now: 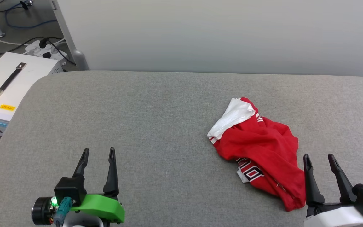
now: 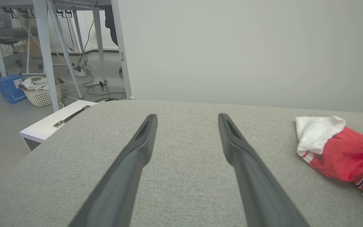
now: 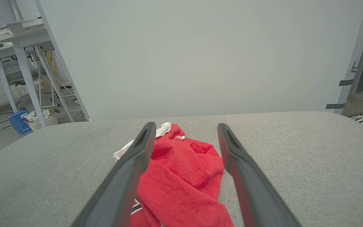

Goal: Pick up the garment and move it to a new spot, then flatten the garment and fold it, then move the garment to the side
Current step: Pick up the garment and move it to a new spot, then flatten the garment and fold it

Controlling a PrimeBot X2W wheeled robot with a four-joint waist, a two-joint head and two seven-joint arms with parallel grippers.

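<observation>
The garment (image 1: 258,148) lies crumpled in a heap on the right half of the grey padded table (image 1: 156,119), a white sleeve on top at its far left and a bit of black lettering showing at its near edge. My right gripper (image 1: 319,156) hangs open just right of the heap's near end; in the right wrist view the garment (image 3: 181,179) lies between and beyond its fingers (image 3: 137,157), below them. My left gripper (image 1: 99,149) is open over bare table at the near left, well away from the shirt. The left wrist view has the garment (image 2: 342,151) at its right edge.
A white equipment case (image 1: 5,91) with a black handle stands off the table's far left corner, beside a power strip (image 1: 44,49) and cables on the floor. A pale wall (image 1: 219,34) rises behind the table. Desk legs and a white basket (image 2: 41,91) stand farther left.
</observation>
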